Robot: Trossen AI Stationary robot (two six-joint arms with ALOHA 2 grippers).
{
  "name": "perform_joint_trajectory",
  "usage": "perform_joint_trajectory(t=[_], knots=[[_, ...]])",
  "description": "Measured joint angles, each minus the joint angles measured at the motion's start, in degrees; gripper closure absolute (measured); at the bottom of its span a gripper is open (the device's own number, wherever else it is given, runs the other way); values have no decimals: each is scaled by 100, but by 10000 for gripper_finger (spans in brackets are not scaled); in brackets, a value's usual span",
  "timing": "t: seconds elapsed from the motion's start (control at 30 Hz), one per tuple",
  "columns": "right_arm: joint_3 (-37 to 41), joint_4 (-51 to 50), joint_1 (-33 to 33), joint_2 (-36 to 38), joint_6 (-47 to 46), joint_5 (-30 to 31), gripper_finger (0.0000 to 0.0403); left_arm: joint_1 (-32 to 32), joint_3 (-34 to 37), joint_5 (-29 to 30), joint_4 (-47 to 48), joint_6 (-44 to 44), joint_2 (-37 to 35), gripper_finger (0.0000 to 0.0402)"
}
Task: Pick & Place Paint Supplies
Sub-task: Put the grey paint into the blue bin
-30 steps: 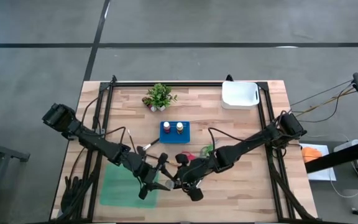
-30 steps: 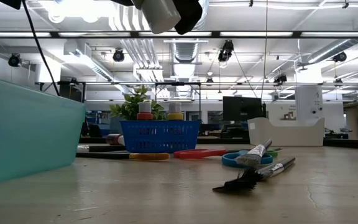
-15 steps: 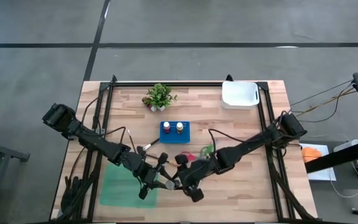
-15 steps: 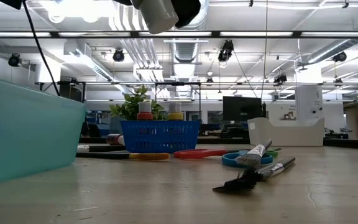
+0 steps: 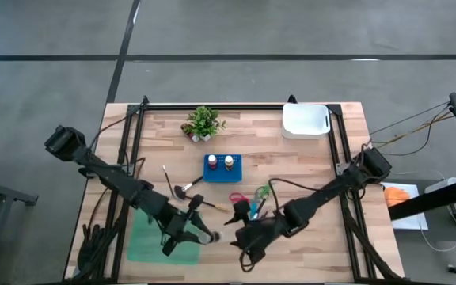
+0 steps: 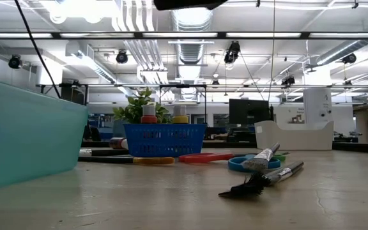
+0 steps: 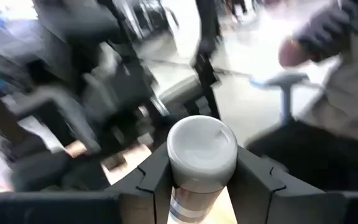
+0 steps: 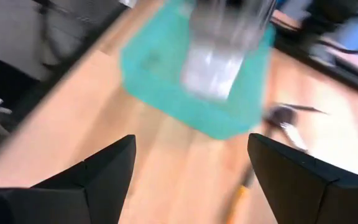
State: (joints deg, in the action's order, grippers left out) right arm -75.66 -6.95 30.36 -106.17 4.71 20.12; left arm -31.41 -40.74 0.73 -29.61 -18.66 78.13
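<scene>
My left gripper (image 7: 194, 180) is clamped on a white-capped paint bottle (image 7: 201, 155), a finger on each side, above the teal bin (image 5: 150, 237). My right gripper (image 8: 191, 180) has its fingers spread wide with nothing between them, just beside the bin. Blur hides the bottle's label and the brushes (image 6: 267, 176) beyond.

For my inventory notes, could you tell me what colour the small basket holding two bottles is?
The basket is blue, clearest in the low view.
</scene>
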Motion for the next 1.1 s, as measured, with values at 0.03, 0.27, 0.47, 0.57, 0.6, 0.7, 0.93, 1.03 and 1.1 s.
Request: perform_joint_trajectory(t=[0.03,0.27,0.47,0.57,0.6,0.7,0.93,1.03,1.1], knots=[[3,-51,74,0,2,294,94,-26,26,82,-168,-5,-64,273],[36,29,875,-69,847,3317,94,-71,629,262,-2704,252,-188,273],[40,1713,1317,-378,3025,5405,94,-63,1216,960,-5349,962,285,272],[40,2828,1244,-637,4266,5630,94,-38,1247,1320,-6079,1225,658,272],[40,3211,1185,-720,4632,5643,94,2,1227,1405,-6039,1361,735,272],[35,4401,1012,-965,5738,5656,94,71,1013,1582,-6061,1794,987,272],[31,4790,863,-944,6109,5412,94,71,824,1591,-6041,1691,1047,272],[31,4858,912,-832,6126,5446,94,76,829,1602,-6053,1679,1009,272],[33,4899,955,-741,6161,5446,94,71,835,1609,-6029,1679,1009,272]])
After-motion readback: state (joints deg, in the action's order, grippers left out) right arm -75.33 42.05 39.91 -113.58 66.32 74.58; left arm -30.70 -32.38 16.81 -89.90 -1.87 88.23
